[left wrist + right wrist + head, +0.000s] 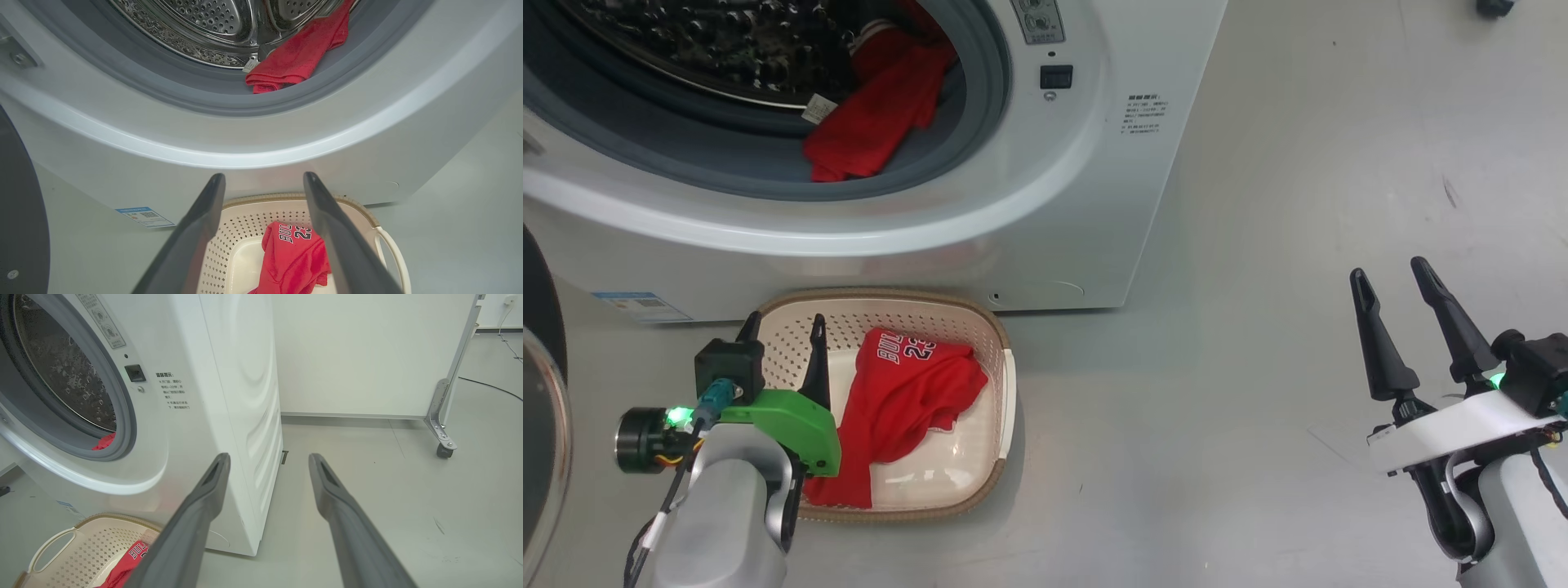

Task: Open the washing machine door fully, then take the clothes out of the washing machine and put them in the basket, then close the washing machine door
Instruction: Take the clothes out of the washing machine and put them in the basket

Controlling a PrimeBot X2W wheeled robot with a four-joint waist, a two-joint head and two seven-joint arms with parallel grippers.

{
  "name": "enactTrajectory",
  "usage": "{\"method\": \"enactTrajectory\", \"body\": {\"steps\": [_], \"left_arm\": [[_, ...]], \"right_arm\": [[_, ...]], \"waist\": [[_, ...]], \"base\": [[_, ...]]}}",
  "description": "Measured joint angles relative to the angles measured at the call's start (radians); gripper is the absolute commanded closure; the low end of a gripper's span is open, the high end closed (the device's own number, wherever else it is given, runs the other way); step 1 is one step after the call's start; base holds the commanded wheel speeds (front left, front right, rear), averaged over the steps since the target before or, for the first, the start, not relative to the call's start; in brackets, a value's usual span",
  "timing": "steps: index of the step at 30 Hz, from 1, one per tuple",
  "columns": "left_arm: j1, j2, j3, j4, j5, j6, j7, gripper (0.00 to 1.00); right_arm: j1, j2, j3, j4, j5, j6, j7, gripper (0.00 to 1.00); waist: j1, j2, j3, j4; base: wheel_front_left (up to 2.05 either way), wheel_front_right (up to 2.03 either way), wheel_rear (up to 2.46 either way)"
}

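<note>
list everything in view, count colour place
washing machine: one, white, behind the basket
washing machine door: one, black, open at far left
garment: one, red, draped over the drum's grey seal
jersey: one, red, in the basket
basket: one, cream, floor before the machine
label: one, blue, machine's lower left corner
wheeled panel: one, white, behind the machine's right side
left gripper: one, dark, open above the basket
right gripper: one, dark, open over floor at right

Red jersey (907, 392) reads "BUL" and, seemingly, "23" (washing machine (1094, 204) notices (1145, 114) illegible)
</note>
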State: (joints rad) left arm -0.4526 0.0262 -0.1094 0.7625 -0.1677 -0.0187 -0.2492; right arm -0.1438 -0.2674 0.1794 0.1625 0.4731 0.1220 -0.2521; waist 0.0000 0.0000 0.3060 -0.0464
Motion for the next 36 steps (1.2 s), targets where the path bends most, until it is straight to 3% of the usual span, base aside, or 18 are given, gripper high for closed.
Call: {"method": "enactTrajectory", "body": {"steps": [9,22,36], "left_arm": [[0.073,0.001,-0.010,-0.129,-0.007,-0.047,0.000,0.00],[0.229,0.001,-0.008,-0.333,-0.032,-0.048,-0.002,0.00],[0.337,0.005,-0.051,-0.460,-0.029,-0.056,-0.003,0.00]], "right_arm": [[0.055,0.029,0.001,0.021,-0.011,0.000,0.000,0.00],[0.124,0.049,-0.030,0.020,-0.026,-0.004,0.000,0.00],[0.153,0.063,-0.036,-0.001,-0.036,-0.010,0.000,0.00]], "waist": [[0.0000,0.0000,-0.099,0.023],[0.0000,0.0000,-0.214,0.027],[0.0000,0.0000,-0.239,0.024]], "base": [[0.00,0.00,0.00],[0.00,0.00,0.00],[0.00,0.00,0.00]]}}
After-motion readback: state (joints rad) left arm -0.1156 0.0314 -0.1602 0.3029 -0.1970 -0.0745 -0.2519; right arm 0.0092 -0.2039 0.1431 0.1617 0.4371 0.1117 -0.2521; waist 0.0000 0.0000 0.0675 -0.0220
